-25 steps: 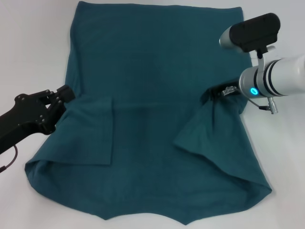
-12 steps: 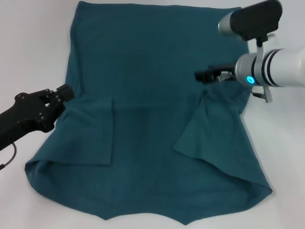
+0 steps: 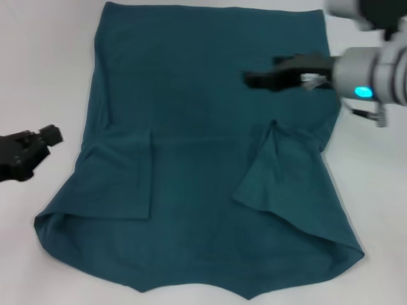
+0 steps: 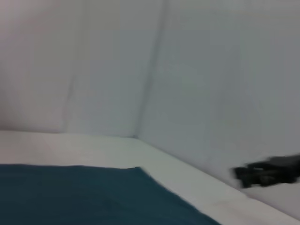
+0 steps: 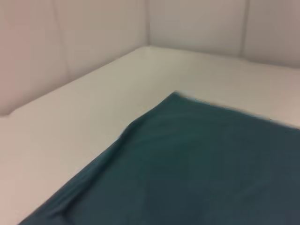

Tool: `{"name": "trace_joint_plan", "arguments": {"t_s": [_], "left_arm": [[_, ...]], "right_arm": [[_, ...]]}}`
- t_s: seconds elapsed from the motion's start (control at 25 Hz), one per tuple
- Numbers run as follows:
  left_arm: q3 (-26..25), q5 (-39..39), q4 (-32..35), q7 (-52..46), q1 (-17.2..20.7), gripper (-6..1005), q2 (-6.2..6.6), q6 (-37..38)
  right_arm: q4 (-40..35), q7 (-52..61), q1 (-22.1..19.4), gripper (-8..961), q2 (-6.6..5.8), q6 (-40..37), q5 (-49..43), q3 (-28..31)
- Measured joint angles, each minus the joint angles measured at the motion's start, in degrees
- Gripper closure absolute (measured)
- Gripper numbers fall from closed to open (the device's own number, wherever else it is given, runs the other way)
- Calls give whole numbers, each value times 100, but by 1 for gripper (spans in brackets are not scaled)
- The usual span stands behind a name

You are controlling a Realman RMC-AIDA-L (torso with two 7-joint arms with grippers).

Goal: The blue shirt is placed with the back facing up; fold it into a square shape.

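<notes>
Lying flat on the white worktop, the blue shirt has both sleeves folded inward; the body folds remain. The right gripper hovers over the shirt and the left gripper sits beside it, both empty, finger gaps unclear.

No text, label, brand, number or sign can be read in any view. The upturned side of the shirt is seen to be plain, and no marking can be made out on the arms or the bench.
</notes>
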Motion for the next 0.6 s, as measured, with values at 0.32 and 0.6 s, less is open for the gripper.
{"name": "trace_joint_plan", "arguments": {"t_s": [0.32, 0.6], "left_arm": [[-817, -1119, -520, -290, 13, 915, -298, -61], [-320, -728, -436, -161, -63, 869, 29, -98]], "right_arm": [[-225, -1577, -943, 150, -11, 439, 1616, 161], [91, -3583, -1123, 350, -25, -1672, 3275, 1262]]}}
